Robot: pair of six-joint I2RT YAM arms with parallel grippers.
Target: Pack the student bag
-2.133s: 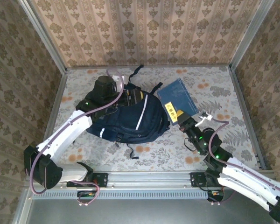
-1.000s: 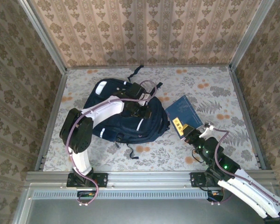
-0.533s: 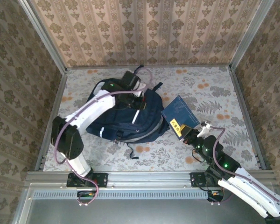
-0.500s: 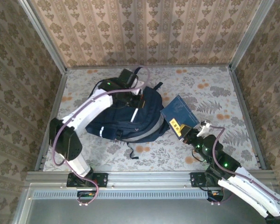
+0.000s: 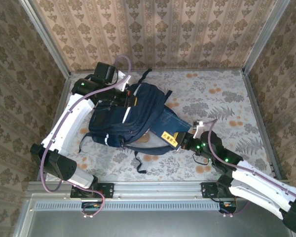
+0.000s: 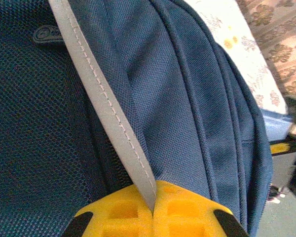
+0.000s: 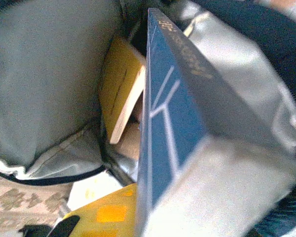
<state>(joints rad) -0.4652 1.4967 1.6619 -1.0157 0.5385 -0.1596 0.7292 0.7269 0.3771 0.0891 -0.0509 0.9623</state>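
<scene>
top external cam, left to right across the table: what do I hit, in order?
left arm → student bag → blue book, its far end going into the bag's opening → right arm. Both grippers overlap what they hold, so they are left out.

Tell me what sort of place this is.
Probably a staged robot test booth, not a real room: damask-wallpapered panels in bare aluminium framing enclose a floral-clothed table, with two white robot arms bolted to its near metal rail.
</scene>
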